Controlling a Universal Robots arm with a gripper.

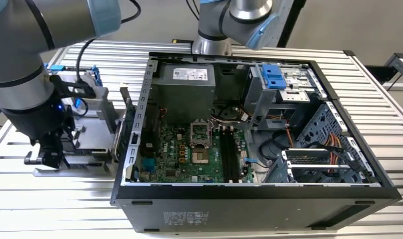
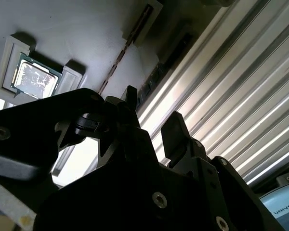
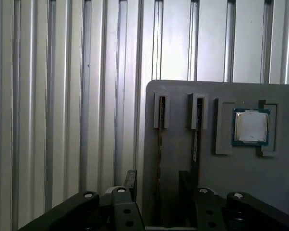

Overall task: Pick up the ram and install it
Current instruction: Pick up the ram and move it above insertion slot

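Hangs over gray tray with gripper spread apart, framing the ram standing on edge in its slot.

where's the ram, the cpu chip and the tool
ram [image 3: 160,144], first wrist view, its thin edge
cpu chip [image 3: 250,126], first wrist view, middle of its silver lid
tool [image 3: 158,174], first wrist view, midway between its fingertips

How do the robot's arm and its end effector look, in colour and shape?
The arm has grey tubular links with light-blue joint caps and a black cable beside it. The end effector is matte black, with two angular fingers and small round screw heads.
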